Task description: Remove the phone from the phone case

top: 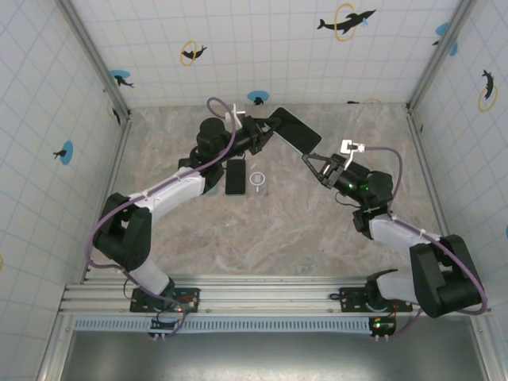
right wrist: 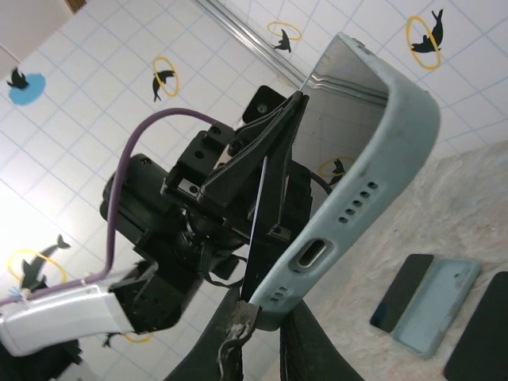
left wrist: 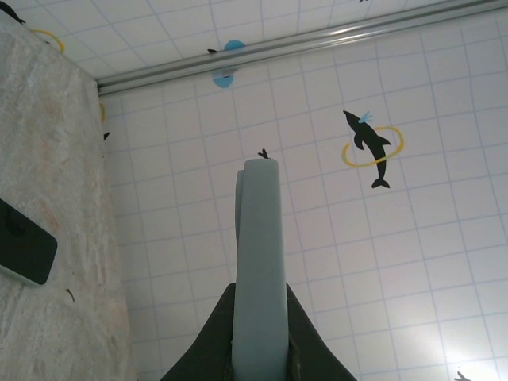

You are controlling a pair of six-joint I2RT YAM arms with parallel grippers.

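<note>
Right wrist view: phone (right wrist: pixel 341 103) seated inside phone case (right wrist: pixel 397 159), raised between both arms; left gripper (top: pixel 271 129) clamped on case's far side; right gripper (right wrist: pixel 260 329) pinched on its bottom corner; peel that corner back slowly, left bracing firmly.

No readable text, label, brand or number anywhere.

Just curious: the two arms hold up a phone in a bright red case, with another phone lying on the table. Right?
Not quite. The phone case is pale blue-grey, not red; the right wrist view shows it. Otherwise yes: the left gripper and right gripper hold it up, another phone lies on the table.
</note>
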